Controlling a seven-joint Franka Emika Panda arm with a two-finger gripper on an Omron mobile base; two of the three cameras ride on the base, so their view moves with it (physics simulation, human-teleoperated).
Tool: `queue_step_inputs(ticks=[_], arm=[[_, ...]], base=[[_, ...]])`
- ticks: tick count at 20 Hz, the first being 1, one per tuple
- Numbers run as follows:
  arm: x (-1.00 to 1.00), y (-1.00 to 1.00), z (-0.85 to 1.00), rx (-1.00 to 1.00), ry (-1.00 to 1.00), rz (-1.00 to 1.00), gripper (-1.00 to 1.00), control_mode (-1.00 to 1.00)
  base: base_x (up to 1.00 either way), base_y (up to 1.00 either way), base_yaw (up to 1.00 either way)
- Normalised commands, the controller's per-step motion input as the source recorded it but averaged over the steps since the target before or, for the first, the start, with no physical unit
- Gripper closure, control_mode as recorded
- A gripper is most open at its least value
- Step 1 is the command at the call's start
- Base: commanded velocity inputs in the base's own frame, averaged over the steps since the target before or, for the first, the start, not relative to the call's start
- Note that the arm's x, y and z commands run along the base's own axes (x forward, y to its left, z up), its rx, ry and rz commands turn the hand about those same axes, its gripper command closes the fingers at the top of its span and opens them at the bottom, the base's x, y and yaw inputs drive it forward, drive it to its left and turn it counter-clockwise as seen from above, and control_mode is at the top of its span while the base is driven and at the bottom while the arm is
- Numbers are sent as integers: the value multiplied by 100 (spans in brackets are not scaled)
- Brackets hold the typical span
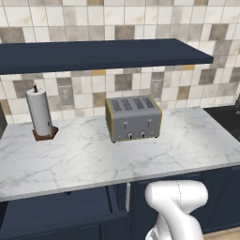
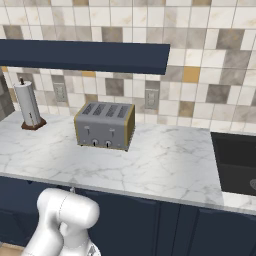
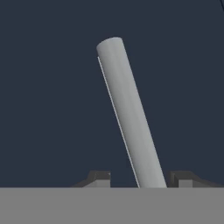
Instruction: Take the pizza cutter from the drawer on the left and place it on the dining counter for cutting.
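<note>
In the hand view, a silver bar handle (image 3: 131, 113) is seen very close, crossing the picture at a slant in front of a navy-blue front (image 3: 48, 96). The gripper (image 3: 142, 179) is placed with one dark fingertip (image 3: 99, 178) on each side of the bar's lower end. The fingers are held apart, with clear gaps left between them and the bar, so nothing is grasped. It cannot be told from this view alone whether this front belongs to the drawer.

In the base views, a marble bench (image 1: 93, 159) is shown against a tiled wall. A grey toaster (image 1: 133, 118) with four slots is set on it, and a paper towel roll (image 1: 39, 112) on a brown stand is placed well apart to its left. A dark shelf (image 1: 93, 54) is fixed above. A black sink (image 2: 237, 162) is set into the bench at the right.
</note>
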Motion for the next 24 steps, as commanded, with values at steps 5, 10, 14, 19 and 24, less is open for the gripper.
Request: queue_step_inputs(ticks=[5,10,14,19,24], arm=[[-56,32,-34,0,0,-2,100,-100],[-55,31,-34,0,0,-2,100,-100],[-54,31,-35,0,0,-2,100,-100],[-54,31,-36,0,0,-2,100,-100],[-54,31,-36,0,0,-2,100,-100]], base=[[0,0,0],[0,0,0],[0,0,0],[0,0,0],[0,0,0]])
